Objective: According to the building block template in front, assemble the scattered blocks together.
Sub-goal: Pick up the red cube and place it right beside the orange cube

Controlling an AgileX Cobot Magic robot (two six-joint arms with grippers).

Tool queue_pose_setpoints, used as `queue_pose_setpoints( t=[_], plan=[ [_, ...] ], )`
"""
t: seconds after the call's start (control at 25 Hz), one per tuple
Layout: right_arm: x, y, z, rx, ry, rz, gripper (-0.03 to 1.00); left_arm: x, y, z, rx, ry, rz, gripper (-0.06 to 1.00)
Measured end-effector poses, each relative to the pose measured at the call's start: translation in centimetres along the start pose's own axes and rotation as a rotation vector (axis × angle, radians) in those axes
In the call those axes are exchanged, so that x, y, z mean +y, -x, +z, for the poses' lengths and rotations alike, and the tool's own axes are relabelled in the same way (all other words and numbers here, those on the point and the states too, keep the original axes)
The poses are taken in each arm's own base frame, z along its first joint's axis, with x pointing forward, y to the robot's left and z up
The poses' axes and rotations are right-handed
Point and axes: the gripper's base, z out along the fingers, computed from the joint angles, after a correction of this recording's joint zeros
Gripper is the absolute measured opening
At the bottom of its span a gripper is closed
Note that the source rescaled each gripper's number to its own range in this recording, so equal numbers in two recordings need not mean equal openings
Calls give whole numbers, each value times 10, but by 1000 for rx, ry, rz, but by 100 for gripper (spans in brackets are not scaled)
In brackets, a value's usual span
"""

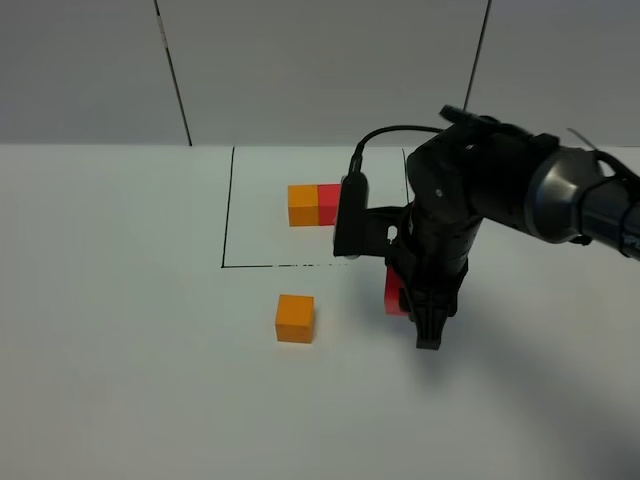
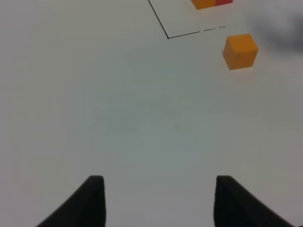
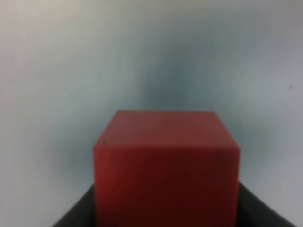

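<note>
Got the right fingers [image 1: 428, 328] clamped shut on the loose red cube [image 1: 393, 292], just on the near side of the black outline [image 1: 226, 210] drawn on the white surface [image 1: 120, 350]. It's lifted, not resting, tbh. Seeing the loose orange cube [image 1: 295, 318] off to its left, clearly apart, touching nothing. Farther back, inside the outline, spotting the template pair [image 1: 316, 204], orange left and red right, stuck together. Left fingers [image 2: 90, 203] spread apart over bare surface, gripping nothing.
</note>
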Motion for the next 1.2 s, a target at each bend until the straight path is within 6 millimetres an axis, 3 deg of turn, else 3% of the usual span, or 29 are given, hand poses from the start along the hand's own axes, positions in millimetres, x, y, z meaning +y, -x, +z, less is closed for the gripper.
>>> queue_pose_setpoints(
  t=[0.24, 0.72, 0.92, 1.2],
  plan=[
    [12, 12, 31, 50, 63, -89, 15, 0, 0, 0, 0, 0, 0, 29],
    [1, 35, 48, -23, 103, -87, 15, 0, 0, 0, 0, 0, 0, 29],
    [3, 37, 66, 3, 144, -98, 15, 0, 0, 0, 0, 1, 0, 30],
    [1, 40, 72, -15, 130, -106, 15, 2, 0, 0, 2, 21, -14, 49]
  ],
)
